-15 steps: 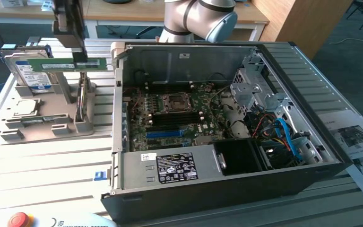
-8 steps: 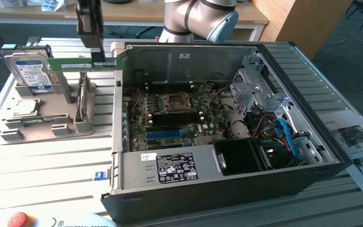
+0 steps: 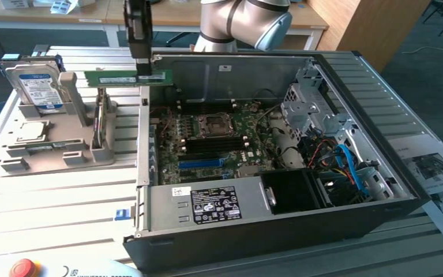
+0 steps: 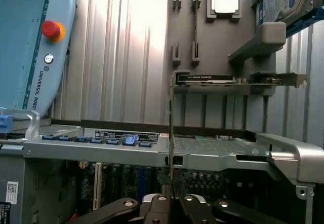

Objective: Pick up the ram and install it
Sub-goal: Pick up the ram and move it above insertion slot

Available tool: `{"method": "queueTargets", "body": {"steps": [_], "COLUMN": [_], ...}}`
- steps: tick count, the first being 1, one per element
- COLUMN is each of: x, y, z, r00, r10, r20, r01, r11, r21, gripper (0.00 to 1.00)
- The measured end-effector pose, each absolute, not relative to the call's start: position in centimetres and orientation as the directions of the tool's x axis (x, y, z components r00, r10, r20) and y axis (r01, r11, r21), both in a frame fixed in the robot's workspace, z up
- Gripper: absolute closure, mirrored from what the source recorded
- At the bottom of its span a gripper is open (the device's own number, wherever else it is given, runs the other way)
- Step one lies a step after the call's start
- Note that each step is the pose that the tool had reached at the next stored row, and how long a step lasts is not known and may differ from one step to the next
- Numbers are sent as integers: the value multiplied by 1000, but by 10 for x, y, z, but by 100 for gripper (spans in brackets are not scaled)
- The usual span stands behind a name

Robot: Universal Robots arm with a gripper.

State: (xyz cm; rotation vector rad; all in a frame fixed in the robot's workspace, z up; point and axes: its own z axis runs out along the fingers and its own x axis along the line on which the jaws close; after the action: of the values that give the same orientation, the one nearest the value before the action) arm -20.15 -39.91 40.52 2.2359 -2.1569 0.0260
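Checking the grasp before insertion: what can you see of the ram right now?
The ram is a long, thin green board with a pale label on its face. It is held level in the air, on edge, pinched a little off its middle by the hand, which is shut on it. It hangs over the side wall of the open case, beside the grey parts holder, well above the motherboard. Nothing else touches it.

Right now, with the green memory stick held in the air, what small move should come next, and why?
Probably carry it toward the exterior view's right: the gripper holds the ram above the computer case edge, not yet over the motherboard.
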Motion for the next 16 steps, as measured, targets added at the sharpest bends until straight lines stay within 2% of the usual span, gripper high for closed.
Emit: {"method": "queueTargets", "body": {"steps": [16], "x": [-129], "y": [-399], "z": [405], "r00": [36], "r10": [-999], "r20": [36], "r01": [-999], "r11": [-36], "r21": [13], "gripper": [88]}}
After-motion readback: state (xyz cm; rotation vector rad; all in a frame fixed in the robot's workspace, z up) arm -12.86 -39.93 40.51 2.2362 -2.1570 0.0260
